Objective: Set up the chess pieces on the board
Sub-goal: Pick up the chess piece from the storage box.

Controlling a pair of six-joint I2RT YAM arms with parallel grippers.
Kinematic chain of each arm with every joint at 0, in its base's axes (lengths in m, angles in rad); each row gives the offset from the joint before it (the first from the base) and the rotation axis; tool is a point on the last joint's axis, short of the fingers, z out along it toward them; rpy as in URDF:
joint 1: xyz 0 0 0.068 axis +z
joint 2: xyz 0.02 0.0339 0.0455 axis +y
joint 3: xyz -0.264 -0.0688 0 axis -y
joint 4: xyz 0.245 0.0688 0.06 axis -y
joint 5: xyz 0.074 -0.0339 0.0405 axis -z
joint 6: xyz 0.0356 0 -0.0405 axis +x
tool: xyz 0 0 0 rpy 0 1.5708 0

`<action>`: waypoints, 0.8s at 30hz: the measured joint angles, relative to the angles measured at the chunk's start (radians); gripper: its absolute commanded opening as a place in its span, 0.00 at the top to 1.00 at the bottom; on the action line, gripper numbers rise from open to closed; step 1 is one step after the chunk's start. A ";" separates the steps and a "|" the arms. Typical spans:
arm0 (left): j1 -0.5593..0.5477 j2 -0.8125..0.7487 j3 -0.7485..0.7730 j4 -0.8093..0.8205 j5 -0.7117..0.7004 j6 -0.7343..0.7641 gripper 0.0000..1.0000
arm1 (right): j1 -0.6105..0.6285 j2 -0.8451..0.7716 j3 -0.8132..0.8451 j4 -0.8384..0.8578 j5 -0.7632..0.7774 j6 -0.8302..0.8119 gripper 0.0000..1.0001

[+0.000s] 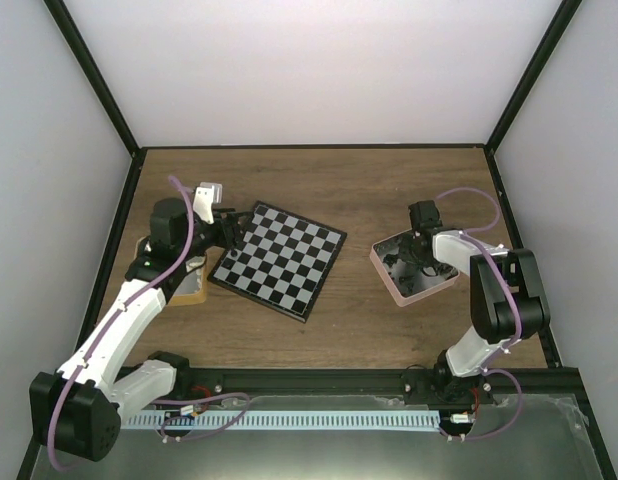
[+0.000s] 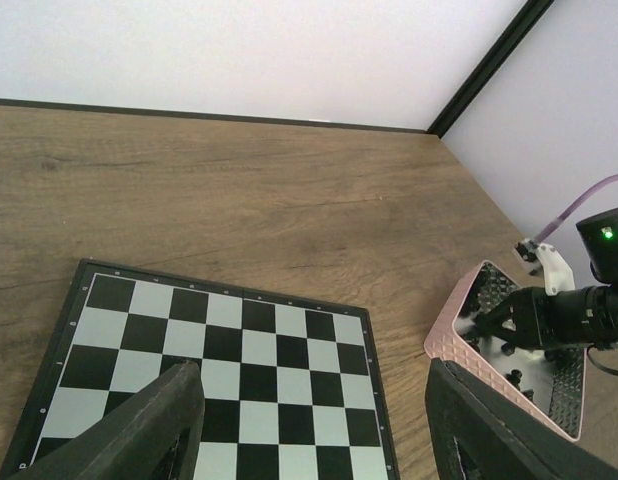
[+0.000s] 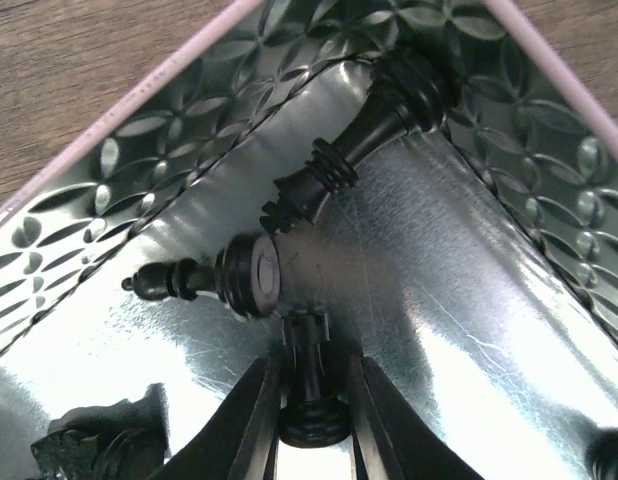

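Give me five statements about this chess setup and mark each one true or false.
1. No pieces stand on the board. True.
2. The right claw hangs above the board. False: it is down in the pink tray, with its fingers on either side of a black piece.
3. The left claw grips a white piece. False: its jaws are open and empty, above the board's edge.
4. Other black pieces lie on their sides in the pink tray. True.
5. The board lies square to the table's edges. False: it is turned at an angle.
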 measured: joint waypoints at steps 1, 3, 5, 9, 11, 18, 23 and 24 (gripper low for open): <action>0.000 0.000 0.000 0.000 0.000 0.000 0.37 | 0.001 0.000 0.000 0.000 0.001 0.000 0.91; 0.000 0.000 0.000 0.000 0.000 0.000 0.37 | 0.003 0.000 0.000 0.000 0.007 0.002 0.91; 0.000 0.000 0.000 0.000 0.003 -0.001 0.35 | 0.013 -0.002 0.000 0.000 0.020 0.003 0.91; 0.000 0.002 -0.002 0.014 0.037 -0.002 0.30 | 0.040 -0.062 -0.003 -0.020 0.038 0.011 0.91; 0.000 0.008 -0.004 0.026 0.077 -0.001 0.26 | 0.055 -0.137 -0.004 -0.021 0.030 0.019 0.91; 0.000 0.037 -0.013 0.068 0.192 -0.014 0.13 | 0.090 -0.437 -0.028 0.064 -0.142 0.034 0.92; -0.012 0.045 -0.035 0.151 0.278 -0.063 0.07 | 0.121 -0.563 -0.059 0.164 -0.381 0.064 0.91; -0.018 0.054 -0.040 0.174 0.295 -0.084 0.01 | 0.126 -0.578 -0.068 0.192 -0.431 0.070 0.91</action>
